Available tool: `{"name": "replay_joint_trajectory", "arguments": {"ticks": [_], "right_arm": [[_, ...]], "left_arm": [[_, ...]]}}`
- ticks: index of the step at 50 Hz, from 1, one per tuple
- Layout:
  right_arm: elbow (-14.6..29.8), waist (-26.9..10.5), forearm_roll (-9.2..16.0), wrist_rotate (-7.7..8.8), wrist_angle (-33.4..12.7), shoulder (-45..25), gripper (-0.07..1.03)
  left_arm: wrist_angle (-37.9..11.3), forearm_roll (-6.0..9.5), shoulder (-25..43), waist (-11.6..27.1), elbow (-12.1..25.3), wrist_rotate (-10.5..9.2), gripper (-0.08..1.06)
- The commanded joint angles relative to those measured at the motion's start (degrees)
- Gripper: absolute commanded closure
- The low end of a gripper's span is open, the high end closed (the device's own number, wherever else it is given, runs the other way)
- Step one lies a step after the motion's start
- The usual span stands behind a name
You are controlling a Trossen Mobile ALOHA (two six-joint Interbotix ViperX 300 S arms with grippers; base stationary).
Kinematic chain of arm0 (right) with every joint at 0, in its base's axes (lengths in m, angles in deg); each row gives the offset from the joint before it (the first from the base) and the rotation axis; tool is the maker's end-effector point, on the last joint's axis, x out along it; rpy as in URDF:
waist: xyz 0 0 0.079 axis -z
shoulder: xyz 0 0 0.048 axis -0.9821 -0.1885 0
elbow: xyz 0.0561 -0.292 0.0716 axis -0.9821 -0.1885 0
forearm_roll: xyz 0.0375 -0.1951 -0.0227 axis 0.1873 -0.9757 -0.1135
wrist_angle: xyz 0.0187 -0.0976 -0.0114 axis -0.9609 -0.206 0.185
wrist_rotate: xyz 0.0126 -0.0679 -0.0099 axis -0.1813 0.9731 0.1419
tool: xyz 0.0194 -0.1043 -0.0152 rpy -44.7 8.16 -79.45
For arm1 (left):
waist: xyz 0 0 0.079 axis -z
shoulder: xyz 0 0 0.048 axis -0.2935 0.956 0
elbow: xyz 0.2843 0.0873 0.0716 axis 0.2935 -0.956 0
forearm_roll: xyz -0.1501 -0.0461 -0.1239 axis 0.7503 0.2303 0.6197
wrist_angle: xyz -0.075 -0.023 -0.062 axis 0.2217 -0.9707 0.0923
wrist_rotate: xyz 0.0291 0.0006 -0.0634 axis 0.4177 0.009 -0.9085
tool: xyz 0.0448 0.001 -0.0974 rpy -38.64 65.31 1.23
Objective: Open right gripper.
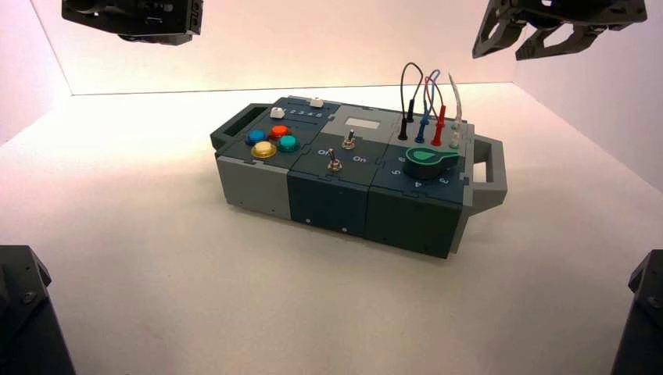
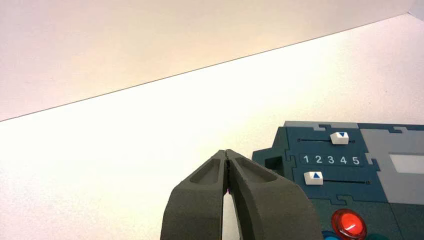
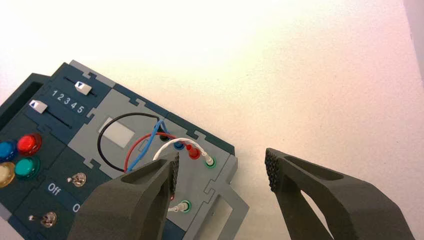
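right gripper (image 3: 222, 170): fingers spread wide, nothing between them; hung high above the box's (image 1: 352, 195) wire end.
step: I judged the opening done, or nearly.
next: I'd just hold it apart, no reach needed.
left gripper (image 2: 227, 156): parked above the box's slider end, tips pressed together.
views: the right wrist view showed me the gap; the high view did too.
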State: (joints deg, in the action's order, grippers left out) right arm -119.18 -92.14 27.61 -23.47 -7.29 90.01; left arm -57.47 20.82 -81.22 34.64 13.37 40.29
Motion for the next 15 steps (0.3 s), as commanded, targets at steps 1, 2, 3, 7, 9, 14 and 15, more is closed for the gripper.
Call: {"name": "replay_joint_trajectory", "arguments": {"ticks": [1,2,3,7,9,14,15], "right_arm": [[1.8,-0.2,0.2,-0.18,0.3,0.0,0.07],[1.8,-0.3,0.2,-0.18,0.3,0.0,0.07],[1.8,-0.3,0.2,-0.18,0.3,0.0,0.07],[1.8,-0.3,0.2,-0.18,0.3,0.0,0.07],[1.9,-0.3,0.2,-0.18,0.3,0.0,0.07],[1.9,-0.2,0.1,-0.18,0.3,0.2,0.07],[1.8,-0.3,0.2,-0.18,0.3,0.3,0.07]], "left_arm": [[0.6,-0.09,-0.4,-0.2,1.4,0.18,1.01],[0.6,-0.09,-0.4,-0.2,1.4,0.18,1.01],[0.6,-0.09,-0.5,-0.2,1.4,0.09,1.01],[0.6,-0.09,-0.4,-0.2,1.4,0.09,1.01],[0.6,-0.09,-0.4,-0.2,1.5,0.09,1.01],[0.6,-0.09,-0.5,-0.2,1.5,0.09,1.01],[0.6,-0.09,-0.5,-0.2,1.5,0.09,1.01]]}}
